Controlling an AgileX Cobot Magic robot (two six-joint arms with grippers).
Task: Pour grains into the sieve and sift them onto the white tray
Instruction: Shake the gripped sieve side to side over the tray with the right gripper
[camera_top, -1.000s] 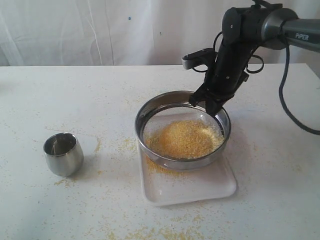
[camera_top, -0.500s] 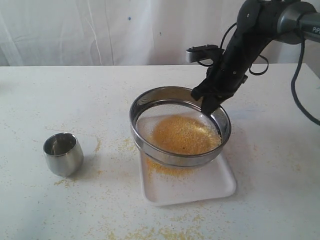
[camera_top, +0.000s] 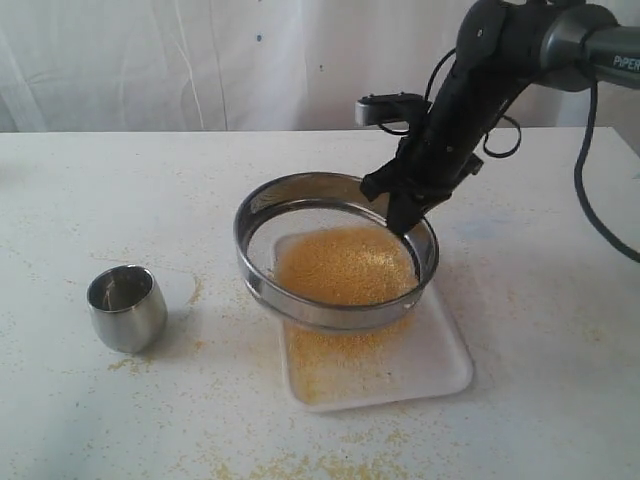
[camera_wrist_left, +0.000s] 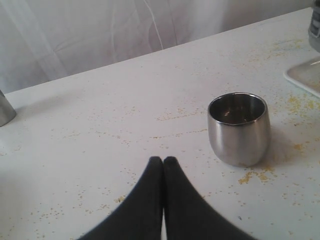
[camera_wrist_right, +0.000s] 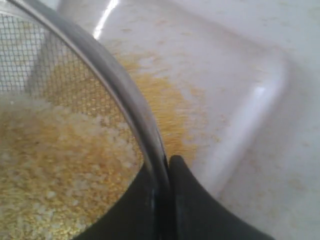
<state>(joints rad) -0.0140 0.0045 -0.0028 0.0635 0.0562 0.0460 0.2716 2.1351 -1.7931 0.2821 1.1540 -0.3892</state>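
Note:
The steel sieve (camera_top: 300, 305) hangs a little above the white tray (camera_top: 440, 365), held by its far right rim in my right gripper (camera_top: 400, 215), which is shut on it. Yellow grains (camera_top: 345, 265) lie heaped on its mesh, and a patch of finer grains (camera_top: 335, 360) has fallen onto the tray below. The right wrist view shows the sieve rim (camera_wrist_right: 125, 95) clamped between the black fingers (camera_wrist_right: 192, 200), grains (camera_wrist_right: 55, 165) inside and the tray (camera_wrist_right: 250, 100) beneath. My left gripper (camera_wrist_left: 163, 161) is shut on nothing, low over the table beside the cup.
A small rounded steel cup (camera_top: 127, 307) stands on the table at the left, seemingly empty; the left wrist view shows the cup (camera_wrist_left: 239, 128) too. Spilled grains (camera_top: 300, 465) are scattered over the white tabletop, mostly along its front. A white curtain hangs behind.
My right gripper has carried the sieve to the left over the tray. More fine grains have fallen onto the tray.

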